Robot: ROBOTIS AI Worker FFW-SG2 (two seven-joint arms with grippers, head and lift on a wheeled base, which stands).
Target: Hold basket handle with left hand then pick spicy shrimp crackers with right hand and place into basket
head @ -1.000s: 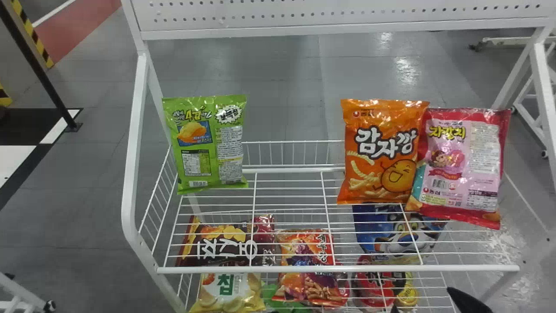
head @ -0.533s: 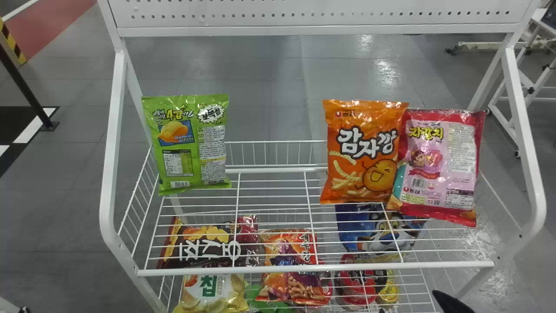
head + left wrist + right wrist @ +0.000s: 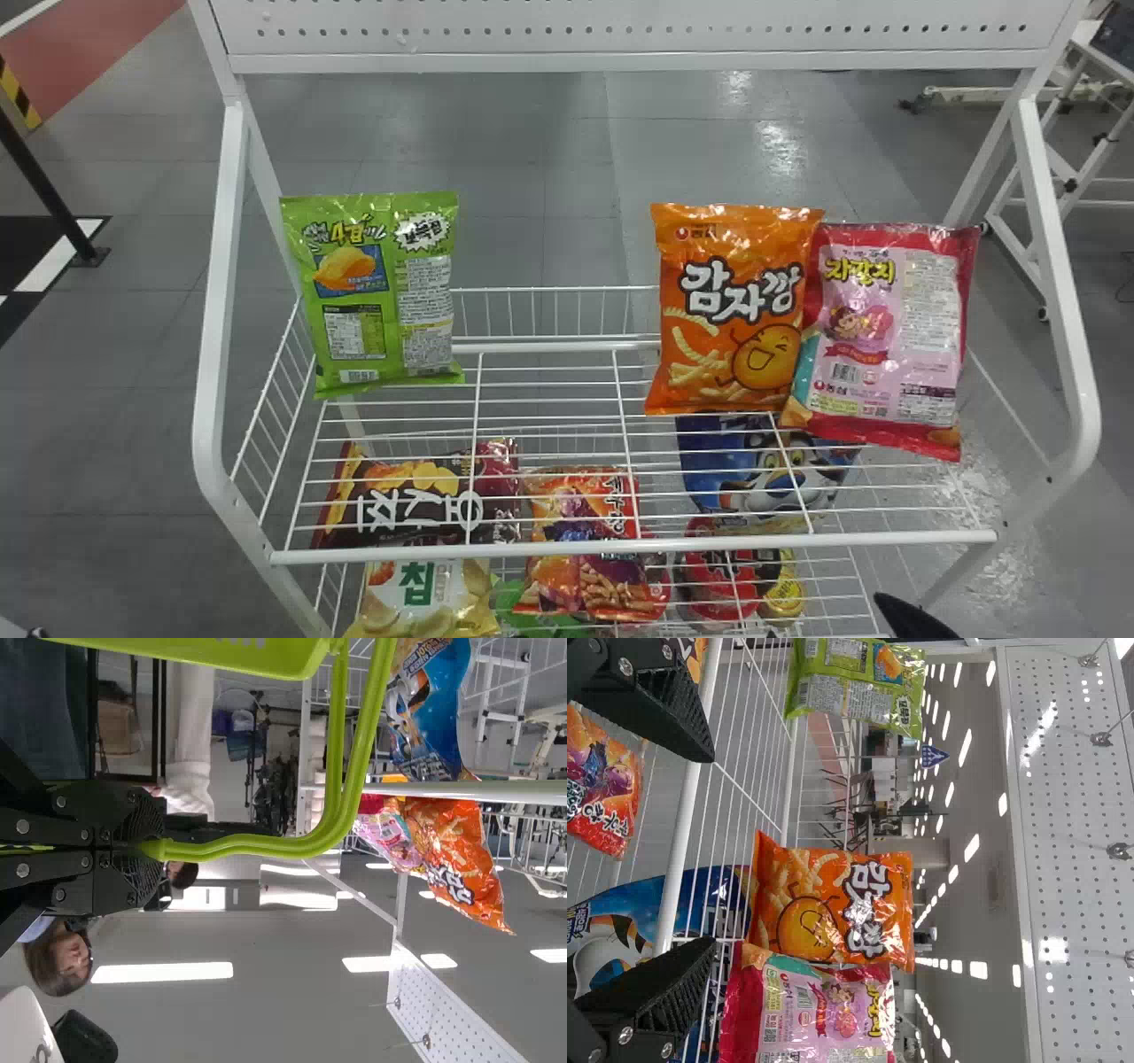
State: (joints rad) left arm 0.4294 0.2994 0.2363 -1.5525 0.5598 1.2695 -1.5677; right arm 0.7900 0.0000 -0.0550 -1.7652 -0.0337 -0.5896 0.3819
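The spicy shrimp crackers, a red-orange bag, lie on the lower wire shelf between other snacks; in the right wrist view the red-orange bag is past the upper finger. At the head view's bottom edge, right of that bag, the tips of my right gripper stand apart; the right wrist view shows the gripper open, nothing held. In the left wrist view, my left gripper is closed around the green handle of the basket.
The upper wire shelf overhangs the lower one. On it stand a green bag, an orange bag and a pink-red bag. A dark bag, a chip bag and a blue bag lie below.
In the head view the rack and all its bags have shifted left. The right gripper's visible fingertip has shifted left as well, by a little less.
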